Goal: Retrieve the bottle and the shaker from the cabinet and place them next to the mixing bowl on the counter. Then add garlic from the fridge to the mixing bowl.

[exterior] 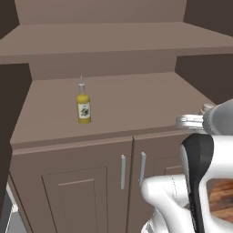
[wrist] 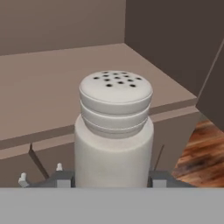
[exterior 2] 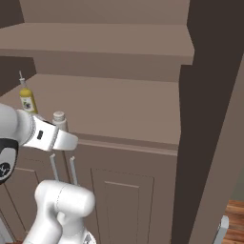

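— Two things concern us on that shelf: the shaker (wrist: 114, 131) and the bottle (exterior: 83, 108). Which one do we have?

— The shaker, we judge. In the hand view it stands upright in the centre of the frame, perforated cap toward the top, with the gripper (wrist: 111, 178) bracketing its lower body at bottom left and bottom right. The fingers appear pressed against its sides, so we read the pincer as clamped on it.

— And where does that put it in the base views?

— At the front lip of the cabinet (exterior 2: 119, 109) shelf. In the right base view its cap pokes up at left of centre, just behind our wrist; in the left base view it peeks out at the right edge.

— Whether it rests on the shelf or is lifted?

— We can't tell.

— The bottle?

— Standing upright, well apart from us, at left of centre in the left base view and at the far left in the right base view.

— So the next move?

— Probably drawing the shaker out, keeping its long axis vertical, toward the wooden floor (wrist: 201, 153) at lower right.
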### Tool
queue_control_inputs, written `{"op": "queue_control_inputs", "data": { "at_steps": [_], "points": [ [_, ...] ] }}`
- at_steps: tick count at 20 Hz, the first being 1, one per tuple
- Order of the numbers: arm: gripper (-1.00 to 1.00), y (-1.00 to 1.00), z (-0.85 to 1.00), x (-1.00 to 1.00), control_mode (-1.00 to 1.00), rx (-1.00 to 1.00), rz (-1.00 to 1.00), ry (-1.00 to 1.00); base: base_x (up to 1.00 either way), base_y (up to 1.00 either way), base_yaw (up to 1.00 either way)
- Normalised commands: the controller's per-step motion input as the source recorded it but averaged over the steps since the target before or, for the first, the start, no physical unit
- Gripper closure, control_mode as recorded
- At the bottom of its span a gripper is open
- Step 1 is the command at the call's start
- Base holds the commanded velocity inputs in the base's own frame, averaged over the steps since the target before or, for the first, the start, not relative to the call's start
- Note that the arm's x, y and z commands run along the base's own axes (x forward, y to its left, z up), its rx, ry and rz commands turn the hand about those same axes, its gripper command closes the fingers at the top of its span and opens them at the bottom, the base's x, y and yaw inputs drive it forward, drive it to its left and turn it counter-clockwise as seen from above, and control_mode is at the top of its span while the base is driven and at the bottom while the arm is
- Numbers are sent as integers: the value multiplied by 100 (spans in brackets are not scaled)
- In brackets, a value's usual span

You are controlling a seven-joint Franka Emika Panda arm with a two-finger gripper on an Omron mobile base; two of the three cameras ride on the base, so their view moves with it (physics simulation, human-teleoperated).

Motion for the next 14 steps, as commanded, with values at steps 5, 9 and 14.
{"op": "queue_control_inputs", "data": {
  "at_steps": [5, 9, 14],
  "points": [
    [100, 0, 0, 0, -100, 0, 0, 0, 0, 0, 0],
    [100, 0, 0, -11, -100, 0, 0, 0, 0, 0, 0],
    [100, 0, 0, 0, 100, 0, 0, 0, -66, 1, -2]
  ]
}}
